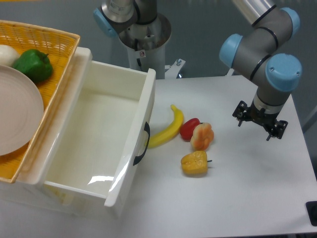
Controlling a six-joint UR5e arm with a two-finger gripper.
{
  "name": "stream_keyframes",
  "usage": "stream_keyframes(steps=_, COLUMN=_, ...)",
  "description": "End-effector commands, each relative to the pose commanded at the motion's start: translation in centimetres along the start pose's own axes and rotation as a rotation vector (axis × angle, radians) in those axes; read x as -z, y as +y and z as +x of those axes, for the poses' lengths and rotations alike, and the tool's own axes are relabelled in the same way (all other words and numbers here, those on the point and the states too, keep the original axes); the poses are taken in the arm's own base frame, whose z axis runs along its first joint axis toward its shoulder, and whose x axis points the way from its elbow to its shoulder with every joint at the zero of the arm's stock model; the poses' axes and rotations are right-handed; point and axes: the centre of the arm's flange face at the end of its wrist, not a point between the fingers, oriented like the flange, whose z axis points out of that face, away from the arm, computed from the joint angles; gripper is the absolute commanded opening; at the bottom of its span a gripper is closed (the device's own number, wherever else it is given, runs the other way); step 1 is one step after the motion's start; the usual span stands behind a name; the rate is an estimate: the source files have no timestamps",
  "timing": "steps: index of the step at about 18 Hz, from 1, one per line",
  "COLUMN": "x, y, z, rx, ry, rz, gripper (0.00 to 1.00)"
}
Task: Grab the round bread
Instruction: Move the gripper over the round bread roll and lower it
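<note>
Well right of round bread (202, 136), arm bent down, end effector (260, 120) above table; open/closed unclear.

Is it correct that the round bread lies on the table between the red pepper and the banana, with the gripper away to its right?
Not quite. In the camera view the round bread touches the red pepper, but the pepper lies between bread and banana. The gripper is indeed apart, to its right in the picture.
</note>
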Motion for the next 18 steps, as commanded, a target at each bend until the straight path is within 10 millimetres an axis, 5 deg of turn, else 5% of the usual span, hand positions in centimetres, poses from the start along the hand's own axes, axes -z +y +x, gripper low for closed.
stream_keyframes(steps=5, x=-0.2, y=0.0, z=0.9, rx=-0.005, ry=0.013, rz=0.001, gripper=1.0)
stream_keyframes(steps=7, x=-1.5, y=0.5, z=3.5, rx=-0.002, ry=0.038, rz=-0.005, gripper=1.0)
stream_keyframes(steps=10, x=-0.9, y=1.7, z=5.9, rx=0.059, ry=0.023, rz=0.005, gripper=1.0)
stream_keyframes(steps=13, x=-1.8, y=1.1, z=8.1, rx=0.1, ry=0.058, rz=0.002, gripper=1.0)
stream_keyframes(steps=18, x=-3.0, y=-1.7, z=9.3, rx=0.236, ry=0.076, rz=-0.011, gripper=1.0)
